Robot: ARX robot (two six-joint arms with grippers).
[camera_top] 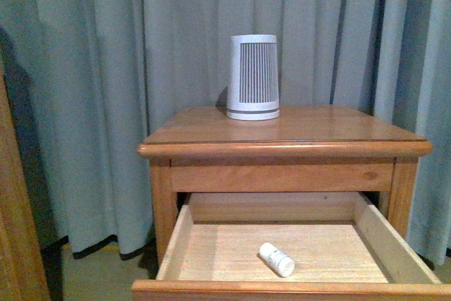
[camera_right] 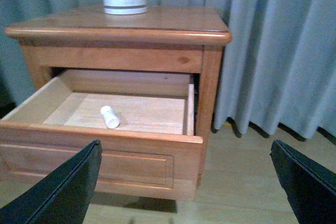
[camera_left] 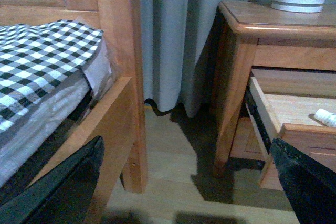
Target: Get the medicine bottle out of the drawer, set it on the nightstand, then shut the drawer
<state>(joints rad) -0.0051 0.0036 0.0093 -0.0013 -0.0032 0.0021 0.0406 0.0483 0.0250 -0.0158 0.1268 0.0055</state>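
Front view: neither arm in shot. The nightstand [camera_top: 317,132] top has a rounded edge that overhangs. A white ribbed device [camera_top: 253,77] stands at the back of the top, and the wood in front of it and to both sides is bare. The drawer [camera_top: 282,288] is pulled well out, with its front rail at the bottom of the frame. Only the medicine bottle [camera_top: 276,259] is inside. It lies on its side on the pale floor, near the front rail and apart from both side walls. Its long axis runs on a diagonal, far end to the left, near end to the right. I cannot tell which end is the cap. A grey curtain [camera_top: 91,103] hangs behind.

Left wrist view: left gripper [camera_left: 186,148] released, fingers [camera_left: 58,187] wide apart with nothing between them. It sits low over a strip of open floor [camera_left: 173,129] between the bed frame [camera_left: 123,77] and the cabinet's side. Checked bedding [camera_left: 42,61] lies on the bed. One end of the bottle shows just over the drawer's rail.

Right wrist view: right gripper [camera_right: 186,148] also spread and empty, in front of the drawer face. The bottle lies near the front rail, clear of the walls
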